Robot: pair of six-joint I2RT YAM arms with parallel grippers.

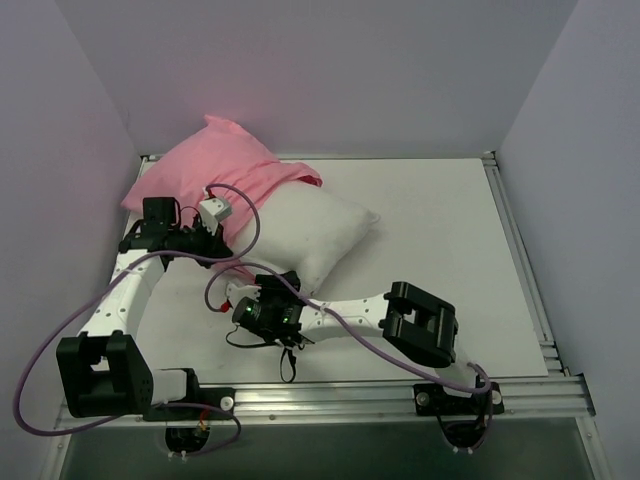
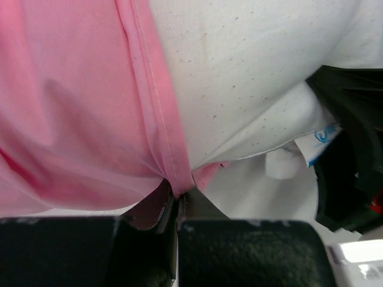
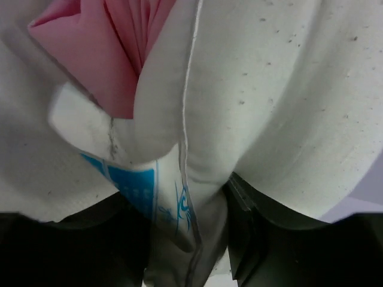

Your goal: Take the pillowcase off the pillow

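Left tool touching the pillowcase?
Touching. The left wrist view shows the left tool shut on the pillowcase, with the pink hem pinched between its fingers and no gap.

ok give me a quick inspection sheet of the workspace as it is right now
surface: white table, no spills seen
job's things: white pillow half out of the pink pillowcase; blue-and-white tag at its near corner
clutter: nothing seen
grippers: left gripper shut on the pillowcase hem; right gripper straddles the pillow's tagged corner, grip unclear
cables: purple cables loop along both arms, one arcs over the pillow
surroundings: pale walls on three sides; metal rail at the near edge
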